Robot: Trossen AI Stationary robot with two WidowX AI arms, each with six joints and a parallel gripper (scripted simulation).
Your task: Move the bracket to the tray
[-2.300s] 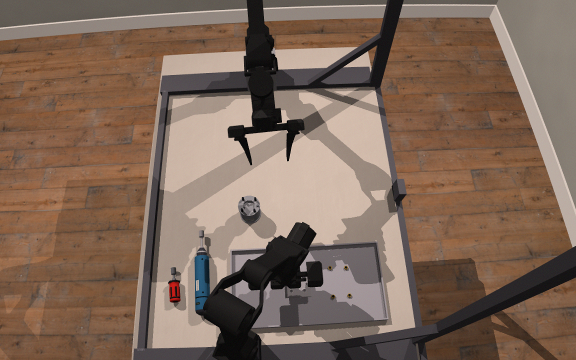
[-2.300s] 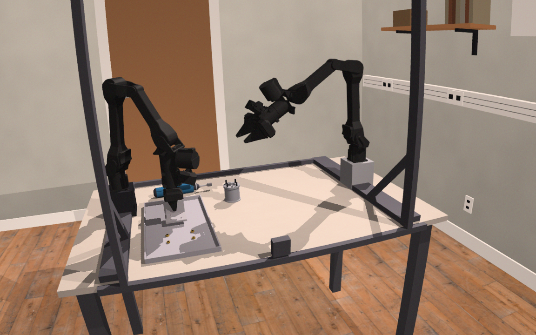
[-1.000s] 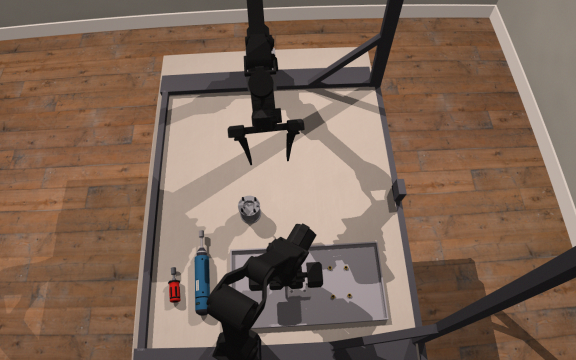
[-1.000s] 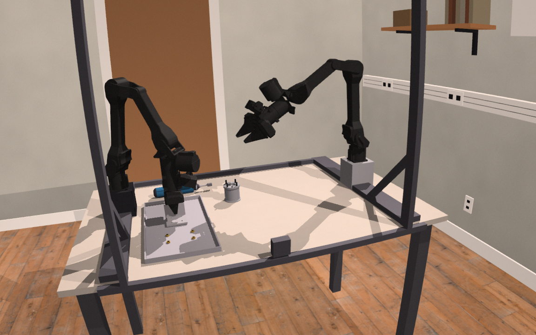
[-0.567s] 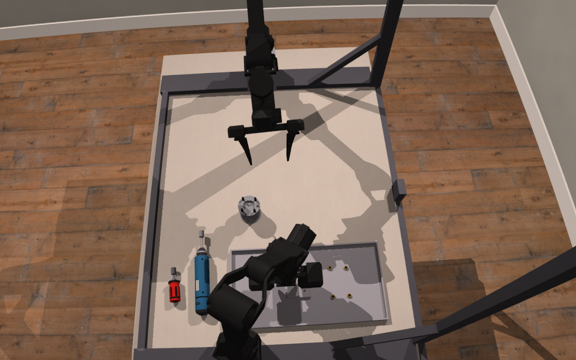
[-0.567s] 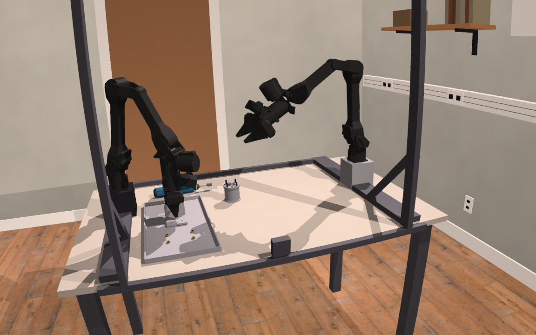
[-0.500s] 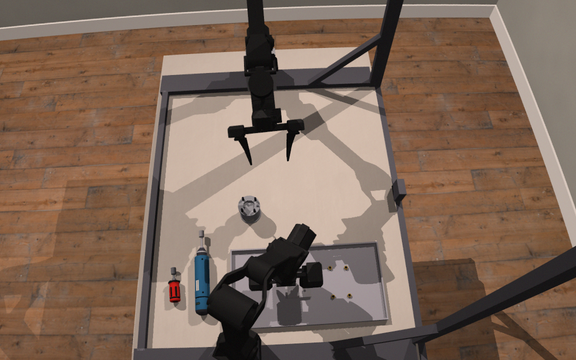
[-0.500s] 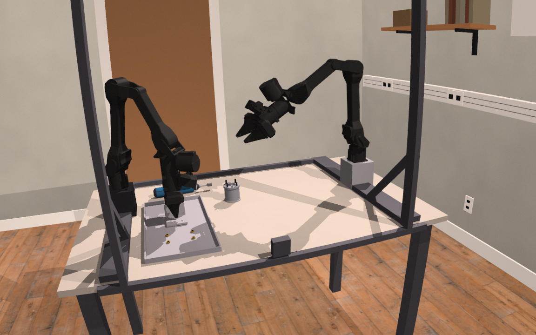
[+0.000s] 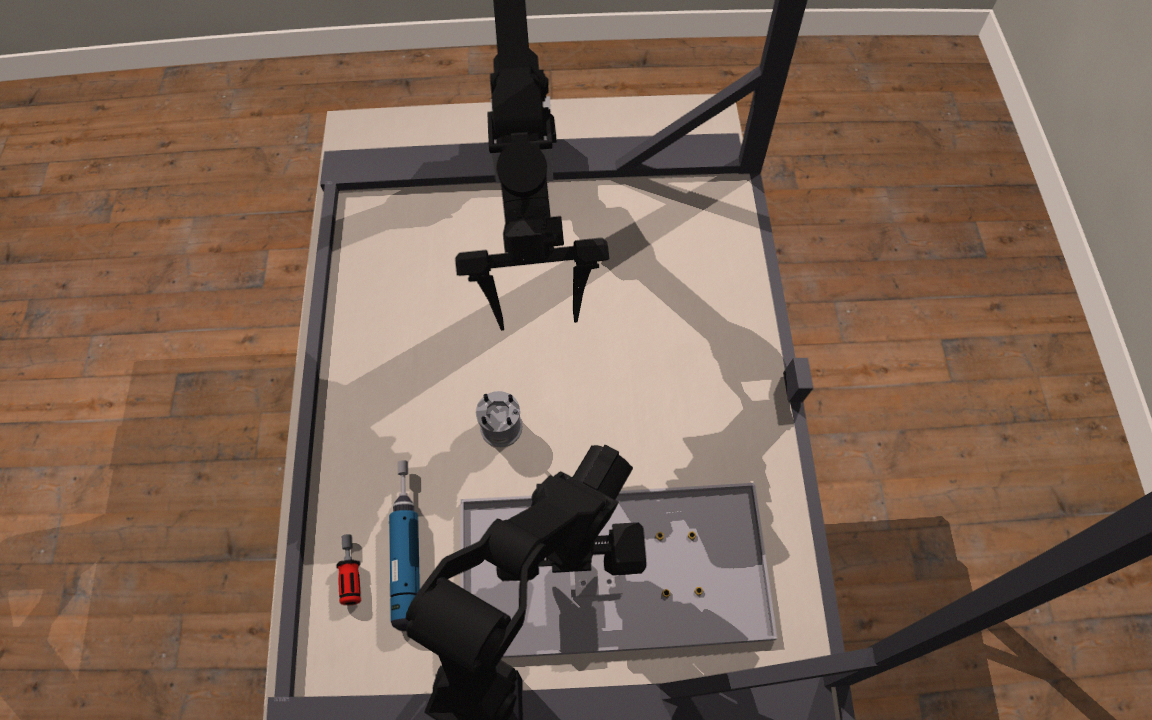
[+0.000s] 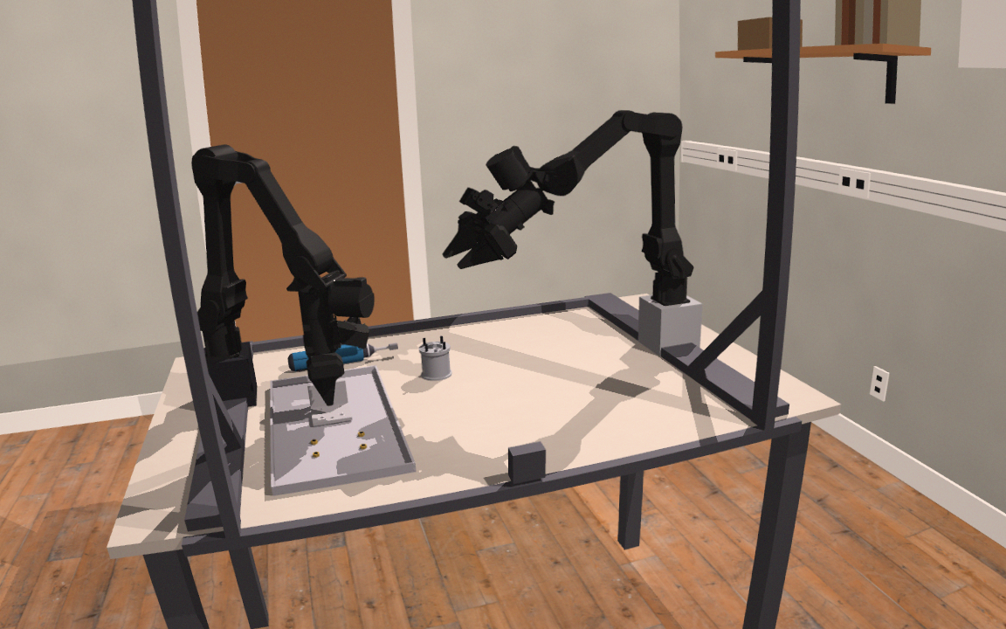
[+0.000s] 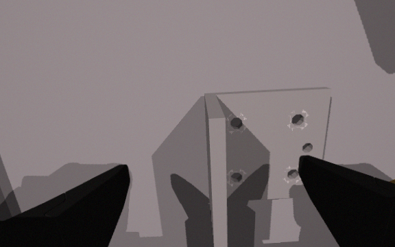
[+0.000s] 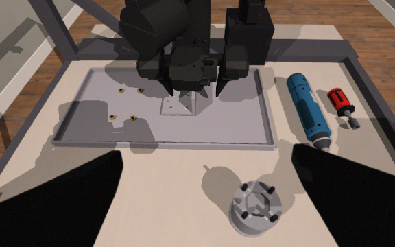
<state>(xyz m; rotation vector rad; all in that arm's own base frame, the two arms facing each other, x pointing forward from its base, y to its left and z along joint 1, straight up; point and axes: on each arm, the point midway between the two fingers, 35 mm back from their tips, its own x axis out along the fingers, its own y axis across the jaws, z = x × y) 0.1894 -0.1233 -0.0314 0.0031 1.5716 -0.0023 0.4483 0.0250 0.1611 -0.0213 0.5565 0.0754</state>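
The grey L-shaped bracket (image 11: 266,144) lies in the grey tray (image 9: 648,564), its holed plate flat on the tray floor and its other flange upright. It also shows in the right wrist view (image 12: 180,104) and in the exterior view (image 10: 327,411). My left gripper (image 11: 213,168) is open, its fingers spread on either side of the upright flange and clear of it. The joint module (image 9: 498,418), a grey cylinder with dark studs on top, stands upright on the table, also in the right wrist view (image 12: 255,208). My right gripper (image 9: 537,308) is open and empty, high above the table's far half.
Several small brass nuts (image 9: 677,564) lie in the tray's right part. A blue powered screwdriver (image 9: 402,555) and a small red screwdriver (image 9: 348,577) lie on the table left of the tray. A dark block (image 10: 526,463) sits on the table's edge rail.
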